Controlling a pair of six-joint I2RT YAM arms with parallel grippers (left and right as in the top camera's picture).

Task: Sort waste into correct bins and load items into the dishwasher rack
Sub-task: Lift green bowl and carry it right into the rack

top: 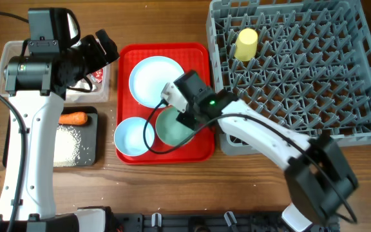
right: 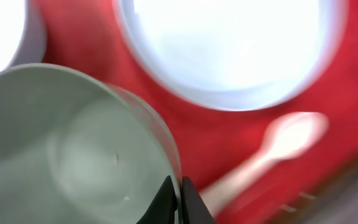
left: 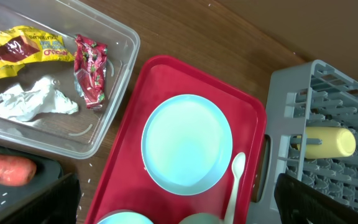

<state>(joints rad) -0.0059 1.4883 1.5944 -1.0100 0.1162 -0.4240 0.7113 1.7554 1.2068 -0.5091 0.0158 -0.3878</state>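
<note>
1. Right gripper (right: pixel 179 198): my fingertips are pinched almost together on the right rim of the green bowl (top: pixel 171 129), which sits at the near right of the red tray (top: pixel 201 55). The hold is thin and on one edge only, so I judge the bowl may swing or slip out on lifting.
2. The blue bowl (top: pixel 131 136) sits just left of the green bowl. A tilted lift could knock it.
3. The white spoon (right: pixel 278 146) lies just right of my fingertips, beside the plate (top: pixel 153 78). A low drag toward the rack would sweep it off the tray.
4. The dishwasher rack (top: pixel 288 64) stands right of the tray, with a raised wall and upright pegs. A low carry would catch the bowl there. The yellow cup (top: pixel 245 43) occupies the rack's far-left corner.
5. Left gripper (top: pixel 105 45): jaws wide and holding nothing, at the far left by the clear tub (top: pixel 8 55). It is well apart, and I expect no clash.
</note>
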